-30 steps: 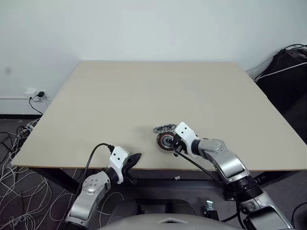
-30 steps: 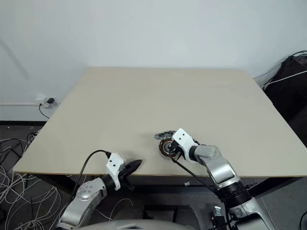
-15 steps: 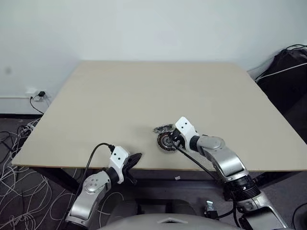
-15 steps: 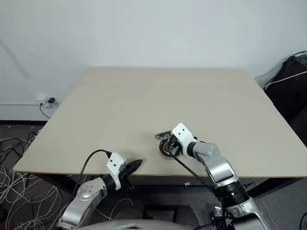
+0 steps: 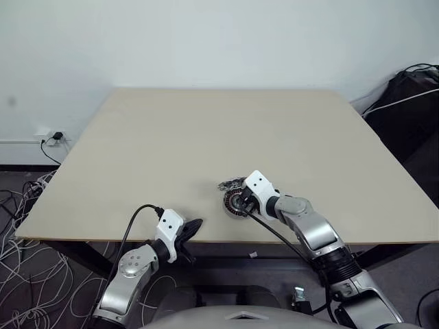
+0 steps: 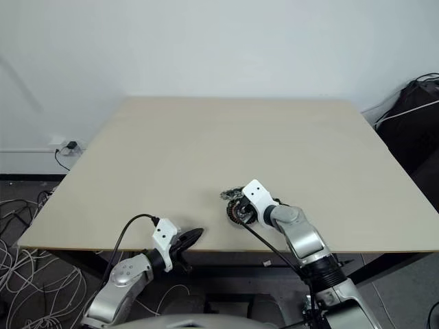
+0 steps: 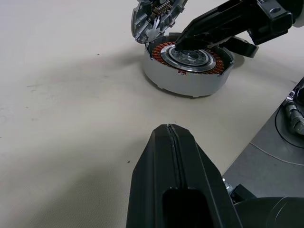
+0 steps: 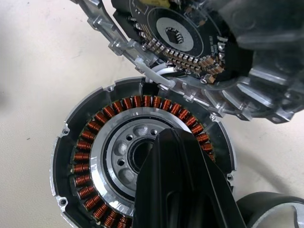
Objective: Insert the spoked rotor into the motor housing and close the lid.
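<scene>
Right wrist view: motor housing [image 8: 95, 175] under closed jaws.

A copper-brown winding ring around a silver-grey centre is shown in the motor housing [image 8: 142, 161]; the lid [image 8: 190, 52] is silver with a black inner board.

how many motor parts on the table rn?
2 visible: the motor housing near the table's front edge, under the right tool, and the lid tilted against its far side. More may be hidden.
</scene>
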`<state>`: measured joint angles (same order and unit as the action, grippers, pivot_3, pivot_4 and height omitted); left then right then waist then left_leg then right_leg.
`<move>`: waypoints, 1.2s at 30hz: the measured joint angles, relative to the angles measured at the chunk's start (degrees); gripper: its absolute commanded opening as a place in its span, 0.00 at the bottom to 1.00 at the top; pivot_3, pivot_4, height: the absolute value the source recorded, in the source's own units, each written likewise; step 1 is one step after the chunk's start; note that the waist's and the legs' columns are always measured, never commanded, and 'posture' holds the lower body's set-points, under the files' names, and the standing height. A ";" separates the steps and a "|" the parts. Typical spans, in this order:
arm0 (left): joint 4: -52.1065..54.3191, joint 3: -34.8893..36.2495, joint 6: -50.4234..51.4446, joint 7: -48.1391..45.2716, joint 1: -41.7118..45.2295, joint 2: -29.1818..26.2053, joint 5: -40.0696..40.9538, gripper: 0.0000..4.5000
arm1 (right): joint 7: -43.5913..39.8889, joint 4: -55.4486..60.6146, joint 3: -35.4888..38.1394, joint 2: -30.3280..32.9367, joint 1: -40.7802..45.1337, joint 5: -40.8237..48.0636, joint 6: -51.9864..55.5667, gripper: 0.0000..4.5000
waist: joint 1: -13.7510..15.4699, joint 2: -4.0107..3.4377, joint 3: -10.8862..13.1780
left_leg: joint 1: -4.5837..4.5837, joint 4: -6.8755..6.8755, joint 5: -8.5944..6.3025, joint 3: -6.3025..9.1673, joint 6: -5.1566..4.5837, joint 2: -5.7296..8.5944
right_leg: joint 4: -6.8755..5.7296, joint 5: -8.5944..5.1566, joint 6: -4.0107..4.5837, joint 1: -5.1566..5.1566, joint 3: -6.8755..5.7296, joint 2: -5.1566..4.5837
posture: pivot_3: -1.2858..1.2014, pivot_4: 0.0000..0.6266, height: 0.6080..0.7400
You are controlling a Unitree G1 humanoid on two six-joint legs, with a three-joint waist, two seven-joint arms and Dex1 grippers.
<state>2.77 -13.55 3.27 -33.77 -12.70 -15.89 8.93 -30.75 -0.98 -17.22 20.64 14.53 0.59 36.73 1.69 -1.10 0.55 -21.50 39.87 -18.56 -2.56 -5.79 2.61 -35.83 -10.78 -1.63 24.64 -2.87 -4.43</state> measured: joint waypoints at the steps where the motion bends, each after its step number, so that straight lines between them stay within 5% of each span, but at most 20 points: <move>1: 0.00 0.00 0.00 0.00 -0.01 0.00 0.00 0.00 | 0.05 0.00 0.13 -0.12 -0.01 0.03 -0.01 0.00 | 0.00 0.00 0.00 | 0.00 0.00 0.00 0.00 0.00 0.00 | 0.00 0.00 0.00 0.00 0.00 0.00 | 0.52 0.00 1.00; 26: 0.00 -0.01 0.15 -0.04 -0.62 -0.12 0.01 0.00 | -1.50 3.24 -0.69 -0.07 -2.33 1.55 0.22 0.00 | -0.03 0.04 -0.11 | 0.04 0.00 0.01 0.00 0.02 -0.01 | -0.02 0.01 -0.02 -0.02 0.00 0.01 | 0.52 0.00 1.00; 36: 0.00 0.00 0.17 -0.03 -0.64 -0.14 0.02 0.00 | -0.05 5.74 4.36 -2.57 -2.94 4.61 -0.73 0.00 | 0.03 0.02 -0.08 | -0.03 0.00 0.00 0.01 0.00 0.00 | 0.00 0.01 -0.01 0.03 0.00 0.01 | 0.52 0.00 1.00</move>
<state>2.78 -13.55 3.44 -33.81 -13.33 -16.03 8.94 -30.80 4.76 -12.87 18.07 11.59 5.20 36.00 1.72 -1.08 0.47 -21.53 39.86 -18.56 -2.55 -5.79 2.60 -35.83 -10.77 -1.64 24.67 -2.86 -4.42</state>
